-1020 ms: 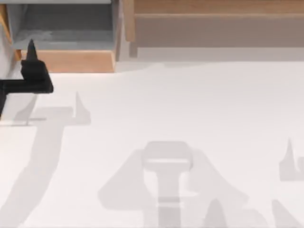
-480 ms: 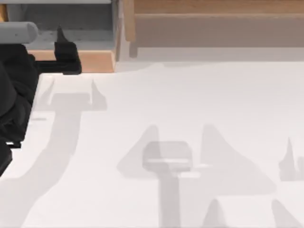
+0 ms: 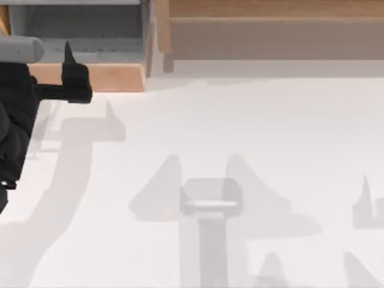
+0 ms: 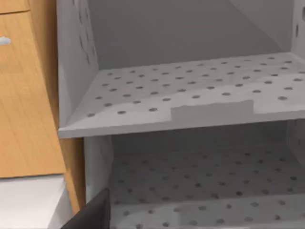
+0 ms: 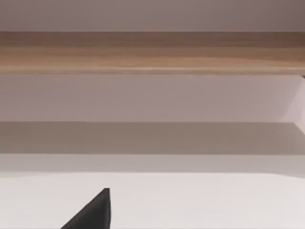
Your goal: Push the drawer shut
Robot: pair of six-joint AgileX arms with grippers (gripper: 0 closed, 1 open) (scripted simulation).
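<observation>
The drawer (image 3: 111,77) juts out from the cabinet at the table's back left. Its plain light-wood front panel faces me, with grey inner walls behind it. My left gripper (image 3: 68,60) hovers at the left part of that front panel, open and empty, one fingertip (image 3: 68,50) over the panel's top edge. In the left wrist view I look into the grey speckled drawer floor (image 4: 205,186) beneath a grey shelf (image 4: 190,102), with one dark fingertip (image 4: 97,212) low in the picture. My right gripper (image 5: 97,212) is parked, open, facing the cabinet.
A long wooden cabinet top (image 3: 270,9) runs along the back right, above a recessed panel (image 3: 270,39). In the right wrist view it is a wooden band (image 5: 152,52). The white tabletop (image 3: 240,132) spreads in front, crossed by arm shadows.
My left gripper first swung right along the drawer front, then slid back a little to the left and toward the table's near side. The drawer front has not shifted.
</observation>
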